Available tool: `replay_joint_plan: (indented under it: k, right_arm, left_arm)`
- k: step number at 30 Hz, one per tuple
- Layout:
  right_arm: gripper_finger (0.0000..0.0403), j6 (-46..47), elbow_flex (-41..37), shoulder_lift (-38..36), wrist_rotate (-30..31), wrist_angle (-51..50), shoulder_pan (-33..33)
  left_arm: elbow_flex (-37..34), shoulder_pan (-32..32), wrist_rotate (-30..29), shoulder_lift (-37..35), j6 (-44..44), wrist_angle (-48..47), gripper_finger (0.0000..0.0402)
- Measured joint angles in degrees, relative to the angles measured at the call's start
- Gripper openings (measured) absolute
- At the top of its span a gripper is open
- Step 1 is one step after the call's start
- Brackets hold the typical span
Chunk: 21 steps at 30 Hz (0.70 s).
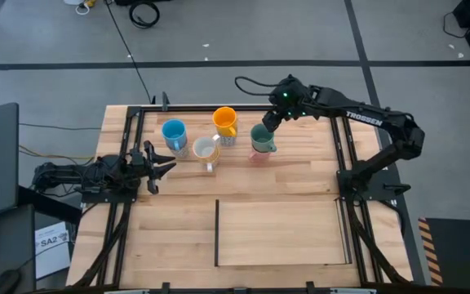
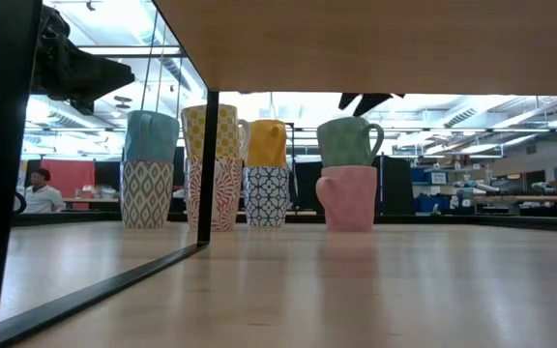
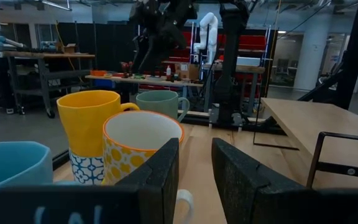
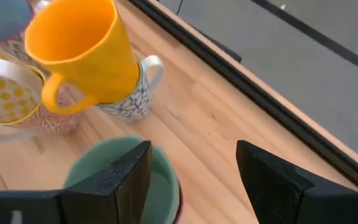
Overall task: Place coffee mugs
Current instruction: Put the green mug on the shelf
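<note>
**Green mug stacked, my claw just above it**

My right claw [image 1: 269, 121] hangs spread wide and empty directly over the green mug [image 1: 261, 140], which sits stacked on the pink mug [image 2: 348, 197] at the far middle of the surface [image 1: 276, 220]. Left of that pair stand three more stacks in a loose row: an orange mug [image 1: 225, 121] on a blue-patterned white mug [image 2: 267, 196], a yellow-dotted mug [image 2: 213, 131] on a red-patterned mug [image 2: 213, 193], and a blue mug [image 1: 174, 133] on a diamond-patterned mug [image 2: 147, 193].

My left claw [image 1: 155, 166] waits at the left edge, partly parted and holding nothing, pointed toward the stacks.

The risk I see is in lifting away. One of my right fingers [image 4: 114, 180] appears to sit very near the green mug's rim. If I pull off at a slant rather than straight up, I could clip that rim and tip the mug off the pink one. A falling mug could also knock the orange stack just beside it.
</note>
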Motion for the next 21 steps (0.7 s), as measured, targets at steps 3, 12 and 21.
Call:
replay_joint_plan:
  k: [3, 12, 21]
  right_arm:
    - [0.0240, 0.0, 0.0, 1.0, -0.5, -1.0, 0.0]
    - [0.0240, 0.0, 0.0, 5.4, -4.0, -2.9, 0.2]
    - [0.0228, 0.0, -0.1, 7.6, -5.8, -3.0, 0.2]
  left_arm:
    - [0.0, 0.0, 0.0, 0.0, 0.0, 0.0, 0.0102]
    - [0.0, 0.0, 0.0, 0.0, 0.0, -0.4, 0.0102]
    - [0.0, 0.0, 0.0, 0.0, 0.0, -0.5, 0.0102]
